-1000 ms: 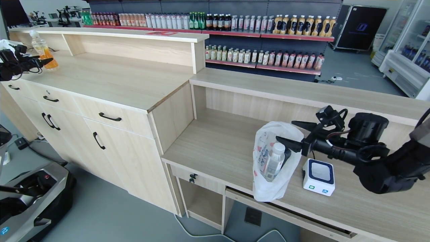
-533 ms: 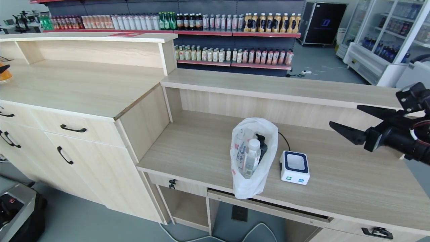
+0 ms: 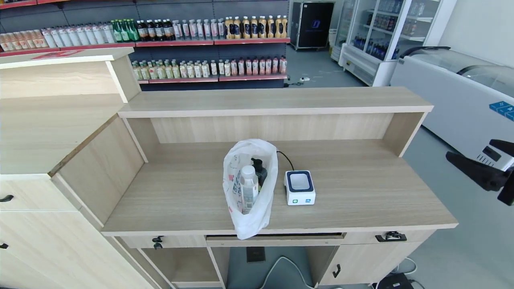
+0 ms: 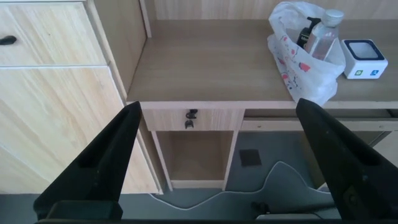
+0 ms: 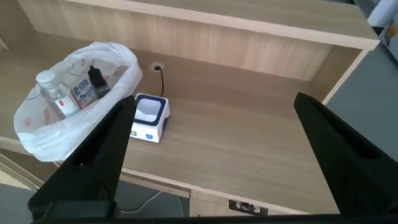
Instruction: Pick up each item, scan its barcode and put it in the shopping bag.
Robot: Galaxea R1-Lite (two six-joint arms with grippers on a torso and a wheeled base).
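The left gripper (image 4: pixel 217 106) and right gripper (image 3: pixel 470 149) gaped wide, holding nothing; the shopping bag (image 3: pixel 252 222) sagged over the counter (image 3: pixel 361 192) edge; one bump could have tipped its bottles (image 3: pixel 249 188) out.

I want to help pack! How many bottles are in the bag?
2: a clear white-capped bottle at the front of the bag, a dark bottle right behind it. The bag may hide more.

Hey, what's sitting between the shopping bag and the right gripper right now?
In the head view, the barcode scanner stands just beside the shopping bag; past it, bare countertop runs toward the open right gripper.
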